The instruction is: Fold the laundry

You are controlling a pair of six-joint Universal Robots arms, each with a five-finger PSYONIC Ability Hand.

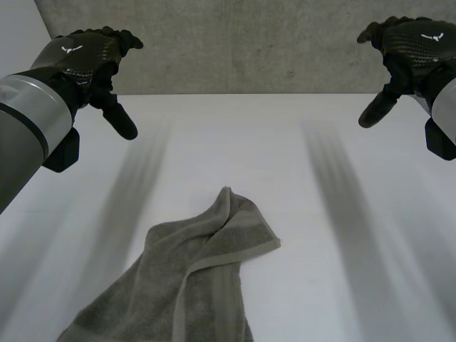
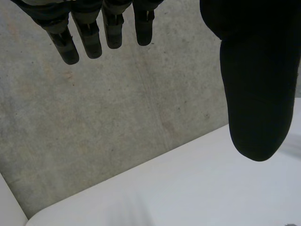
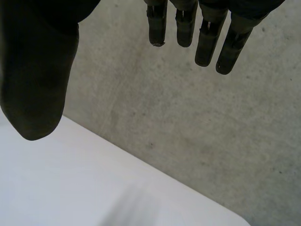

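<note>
Grey towel [image 1: 192,285] crumpled at lower centre of the counter [image 1: 342,214], long axis slanting from lower left up to a peak; left hand [image 1: 85,53] upper left, right hand [image 1: 413,39] upper right, both well clear of it, fingers relaxed, empty; left likely nearer

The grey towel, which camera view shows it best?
The head view: the grey towel lies rumpled on the white table, its folds and hem band clear. Both wrist views look past the left hand and right hand at the table's far edge and a concrete wall.
</note>
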